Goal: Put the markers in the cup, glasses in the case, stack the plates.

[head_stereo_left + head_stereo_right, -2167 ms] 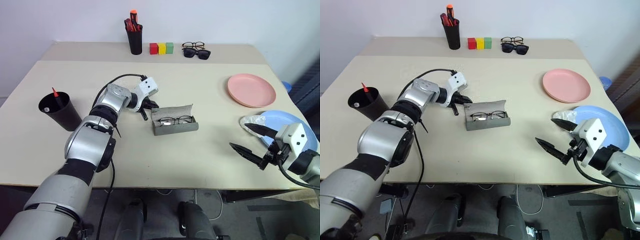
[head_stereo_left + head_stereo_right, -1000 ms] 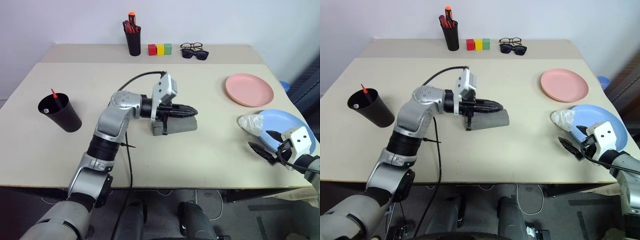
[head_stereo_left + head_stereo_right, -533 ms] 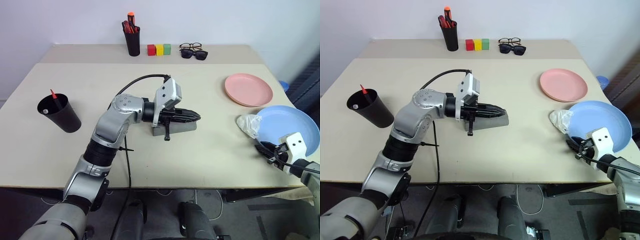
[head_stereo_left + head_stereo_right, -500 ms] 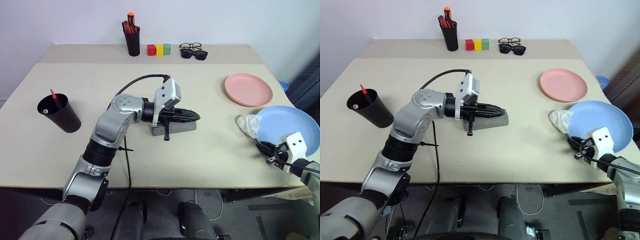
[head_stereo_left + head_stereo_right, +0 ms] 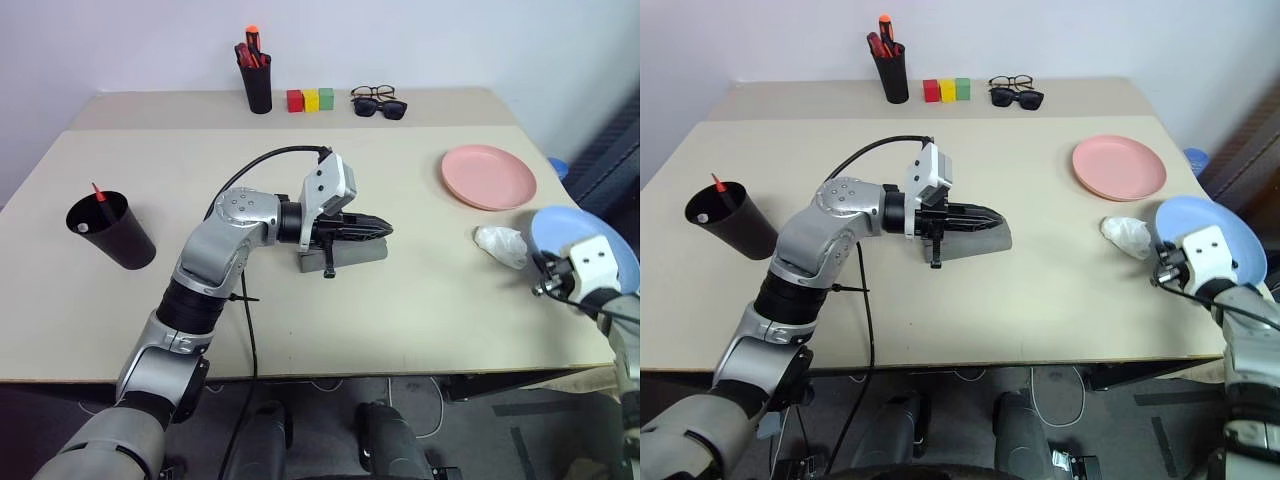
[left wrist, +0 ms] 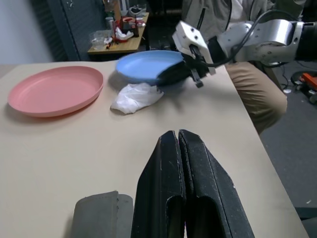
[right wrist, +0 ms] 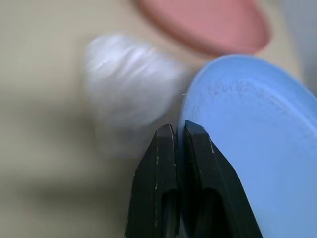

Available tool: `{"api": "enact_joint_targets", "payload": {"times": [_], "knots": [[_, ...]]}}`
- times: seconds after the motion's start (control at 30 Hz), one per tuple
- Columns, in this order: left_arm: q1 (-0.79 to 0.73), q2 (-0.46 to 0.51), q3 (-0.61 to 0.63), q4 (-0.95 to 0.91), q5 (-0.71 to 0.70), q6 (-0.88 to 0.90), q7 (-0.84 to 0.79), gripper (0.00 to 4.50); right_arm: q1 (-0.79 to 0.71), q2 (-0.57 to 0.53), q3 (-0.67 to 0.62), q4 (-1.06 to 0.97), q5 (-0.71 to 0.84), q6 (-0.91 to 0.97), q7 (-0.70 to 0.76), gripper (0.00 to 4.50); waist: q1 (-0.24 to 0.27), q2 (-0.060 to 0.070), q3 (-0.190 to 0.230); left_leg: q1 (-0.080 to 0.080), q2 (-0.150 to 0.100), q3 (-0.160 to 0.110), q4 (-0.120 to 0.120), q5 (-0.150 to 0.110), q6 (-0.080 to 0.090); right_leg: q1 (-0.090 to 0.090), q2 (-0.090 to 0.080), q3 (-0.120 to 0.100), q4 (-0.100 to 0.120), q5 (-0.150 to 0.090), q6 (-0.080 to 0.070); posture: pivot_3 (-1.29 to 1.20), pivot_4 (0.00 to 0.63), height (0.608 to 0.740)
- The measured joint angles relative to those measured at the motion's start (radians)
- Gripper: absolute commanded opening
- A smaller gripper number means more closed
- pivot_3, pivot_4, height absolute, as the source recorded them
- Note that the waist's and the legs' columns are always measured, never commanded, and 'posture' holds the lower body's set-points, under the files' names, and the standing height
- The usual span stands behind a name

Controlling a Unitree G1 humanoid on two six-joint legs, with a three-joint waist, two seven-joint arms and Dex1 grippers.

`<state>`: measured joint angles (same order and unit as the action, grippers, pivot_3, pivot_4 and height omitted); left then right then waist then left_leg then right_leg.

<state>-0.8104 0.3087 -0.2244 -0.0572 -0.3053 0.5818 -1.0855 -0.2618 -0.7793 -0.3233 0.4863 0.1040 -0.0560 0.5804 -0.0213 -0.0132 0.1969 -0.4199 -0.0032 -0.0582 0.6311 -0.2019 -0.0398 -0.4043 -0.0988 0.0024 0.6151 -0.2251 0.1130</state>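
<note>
A: Nearest the edge?
B: The right gripper [image 7: 172, 130], jaws pinching the rim of the blue plate [image 5: 1217, 238], low over the worktop [image 5: 420, 300].
A: Farther in?
B: The left gripper [image 6: 178, 136], jaws pressed together, lies over the shut grey case [image 5: 352, 254]. The pink plate [image 5: 489, 177] lies beyond.

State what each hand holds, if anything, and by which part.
The right hand grips the blue plate by its near rim. The left hand is shut on nothing, above the grey case.
</note>
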Motion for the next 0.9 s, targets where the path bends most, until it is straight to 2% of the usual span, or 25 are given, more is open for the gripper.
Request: {"api": "enact_joint_targets", "payload": {"times": [0.27, 0.33, 0.5, 0.53, 0.57, 0.7, 0.83, 0.9], "knots": [[0.020, 0.005, -0.006, -0.031, -0.013, 0.023, 0.031, 0.00, -0.403, -0.019, 0.133, 0.290, -0.095, -0.159, 0.001, 0.06, 0.000, 0.001, 0.000, 0.000, 0.000, 0.000, -0.001, 0.000, 0.000, 0.000, 0.001, 0.001, 0.000, 0.000, 0.000, 0.00, 0.150, 0.740], [0.026, 0.007, -0.004, -0.037, -0.014, 0.032, 0.048, 0.00, -0.533, 0.012, 0.182, 0.427, -0.131, -0.202, 0.002, 0.06, 0.000, 0.001, 0.000, 0.000, 0.000, 0.000, -0.001, 0.000, 0.000, 0.000, 0.001, 0.001, 0.000, 0.000, 0.000, 0.00, 0.150, 0.740], [0.046, 0.029, 0.003, -0.083, -0.028, 0.065, 0.089, 0.00, -0.722, 0.097, 0.262, 0.675, -0.199, -0.269, -0.015, 0.06, -0.001, 0.001, 0.000, 0.000, 0.000, 0.000, -0.003, 0.000, 0.000, -0.001, 0.001, 0.001, -0.001, 0.000, 0.000, 0.00, 0.150, 0.740], [0.055, 0.038, 0.006, -0.097, -0.032, 0.072, 0.098, 0.00, -0.747, 0.112, 0.277, 0.711, -0.214, -0.275, -0.025, 0.69, 0.000, 0.002, 0.001, 0.000, 0.000, 0.000, -0.003, 0.000, 0.000, -0.001, 0.001, 0.001, -0.001, 0.000, 0.000, 0.00, 0.150, 0.740], [0.063, 0.045, 0.007, -0.110, -0.035, 0.085, 0.108, 0.00, -0.767, 0.124, 0.288, 0.742, -0.228, -0.279, -0.040, 0.99, 0.001, 0.002, 0.001, 0.000, 0.000, 0.000, -0.003, 0.000, 0.000, -0.001, 0.001, 0.001, -0.001, 0.000, 0.000, 0.00, 0.150, 0.740], [0.081, 0.067, 0.015, -0.156, -0.055, 0.123, 0.143, 0.00, -0.812, 0.138, 0.314, 0.808, -0.270, -0.285, -0.109, 2.92, 0.004, 0.002, 0.001, -0.001, -0.001, 0.000, -0.002, 0.000, 0.000, -0.001, 0.001, 0.001, -0.001, 0.000, 0.000, 0.00, 0.150, 0.740], [0.103, 0.083, 0.022, -0.189, -0.078, 0.153, 0.172, 0.00, -0.815, 0.132, 0.309, 0.815, -0.274, -0.303, -0.118, 2.92, -0.001, 0.002, 0.001, 0.000, 0.000, 0.000, -0.002, 0.000, -0.001, -0.001, 0.001, 0.001, 0.000, 0.000, 0.000, 0.00, 0.150, 0.740], [0.106, 0.084, 0.025, -0.198, -0.093, 0.156, 0.175, 0.00, -0.793, 0.120, 0.281, 0.796, -0.239, -0.319, -0.062, 2.92, 0.000, 0.002, 0.001, 0.000, 0.000, 0.000, -0.002, 0.000, -0.001, -0.001, 0.001, 0.001, 0.000, 0.000, 0.000, 0.00, 0.150, 0.740]]}}
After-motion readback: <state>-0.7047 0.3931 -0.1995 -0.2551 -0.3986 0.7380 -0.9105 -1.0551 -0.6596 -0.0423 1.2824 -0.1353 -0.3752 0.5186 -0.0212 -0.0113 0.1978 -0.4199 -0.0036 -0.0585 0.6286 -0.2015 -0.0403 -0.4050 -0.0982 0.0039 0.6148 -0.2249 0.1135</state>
